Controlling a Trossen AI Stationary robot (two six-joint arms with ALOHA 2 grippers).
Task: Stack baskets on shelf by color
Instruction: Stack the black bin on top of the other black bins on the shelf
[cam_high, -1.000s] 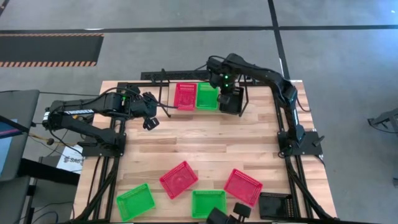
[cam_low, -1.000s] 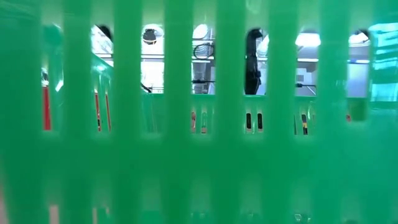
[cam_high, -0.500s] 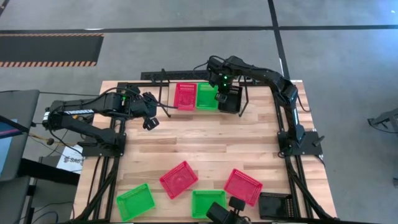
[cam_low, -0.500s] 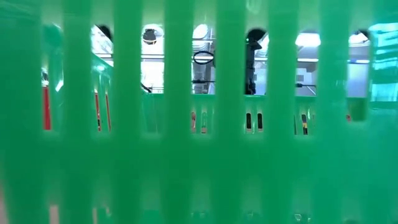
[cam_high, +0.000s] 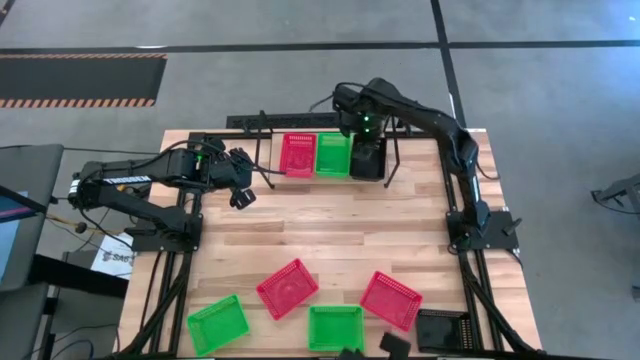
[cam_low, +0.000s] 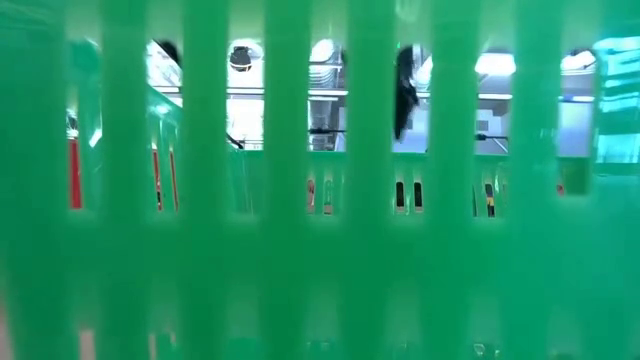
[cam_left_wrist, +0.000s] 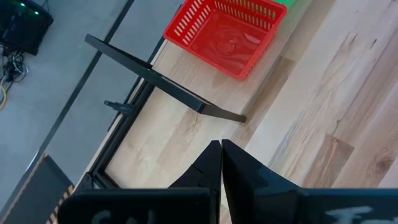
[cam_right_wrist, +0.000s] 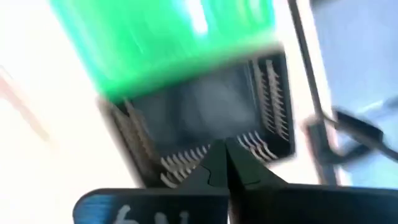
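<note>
right gripper (cam_high: 364, 135) clenched, empty, above black basket (cam_high: 367, 160) on shelf (cam_high: 335, 175) beside green basket (cam_high: 333, 154) | left gripper (cam_high: 243, 197) clenched, idle, table's left | next: lift straight, avoid snagging rim, fetch same-color basket from near edge

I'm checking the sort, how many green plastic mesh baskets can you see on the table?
3: one green mesh basket on the shelf's middle, two on the tabletop's near side, at the left corner and the centre. Stacked ones could be hidden.
</note>
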